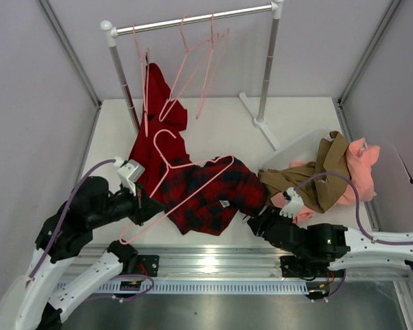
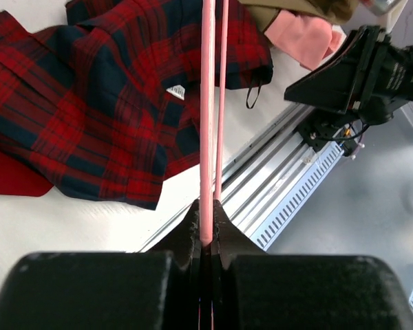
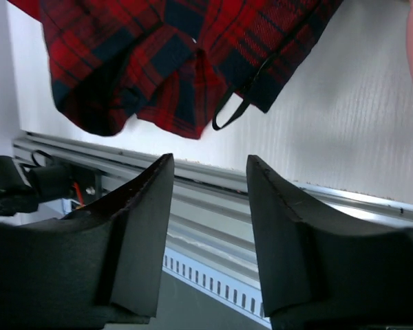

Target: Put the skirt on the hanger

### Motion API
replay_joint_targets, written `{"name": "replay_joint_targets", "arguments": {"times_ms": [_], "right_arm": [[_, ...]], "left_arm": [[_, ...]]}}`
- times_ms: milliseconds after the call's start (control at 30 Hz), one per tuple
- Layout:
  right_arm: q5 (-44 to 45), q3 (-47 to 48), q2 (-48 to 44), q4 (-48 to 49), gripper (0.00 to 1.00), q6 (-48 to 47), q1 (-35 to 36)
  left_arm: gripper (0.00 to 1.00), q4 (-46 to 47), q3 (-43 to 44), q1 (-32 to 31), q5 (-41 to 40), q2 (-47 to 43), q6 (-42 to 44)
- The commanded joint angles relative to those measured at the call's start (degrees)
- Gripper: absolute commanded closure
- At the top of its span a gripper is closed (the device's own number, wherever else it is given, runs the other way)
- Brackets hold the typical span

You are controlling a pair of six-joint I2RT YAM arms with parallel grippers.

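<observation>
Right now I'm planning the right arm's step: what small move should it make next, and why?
Probably ease the right gripper forward to the skirt and pinch its near edge: the jaws stand open and empty short of the cloth, while the left gripper is clamped on the hanger.

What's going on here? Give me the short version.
The left gripper is shut on a pink hanger, which is held above the plaid skirt on the table. The right gripper is open and holds nothing. It points at the skirt's near edge, where a small dark loop sticks out. The skirt is crumpled in a heap and is not on the hanger yet. A plain red garment lies behind it, and tan and pink clothes are piled to the right.
</observation>
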Motion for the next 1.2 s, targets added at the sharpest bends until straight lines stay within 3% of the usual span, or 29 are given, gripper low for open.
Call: {"name": "replay_joint_targets", "arguments": {"times_ms": [0, 133, 367, 667, 1167], "right_arm": [[6.32, -1.36, -2.17, 2.27, 0.50, 3.48, -0.35], [3.52, -3.30, -0.51, 4.65, 0.55, 2.95, -3.15], [-3.34, -4.53, 1.96, 8.78, 0.56, -1.96, -9.48], [-7.83, -6.55, 1.60, 14.75, 0.65, -6.54, -13.71], [-8.62, -6.99, 2.49, 16.34, 0.74, -6.11, -13.80]], "left_arm": [[1.00, 4.98, -1.76, -2.18, 0.38, 2.97, -2.59], [1.00, 5.51, -1.15, -11.03, -8.05, 6.32, -3.46], [1.00, 4.64, -2.11, -19.32, -14.47, 9.58, -5.14], [1.00, -0.99, -1.85, -21.79, -16.06, 9.14, -5.84], [1.00, -5.20, -0.97, -21.79, -7.62, 6.85, -4.44]]}}
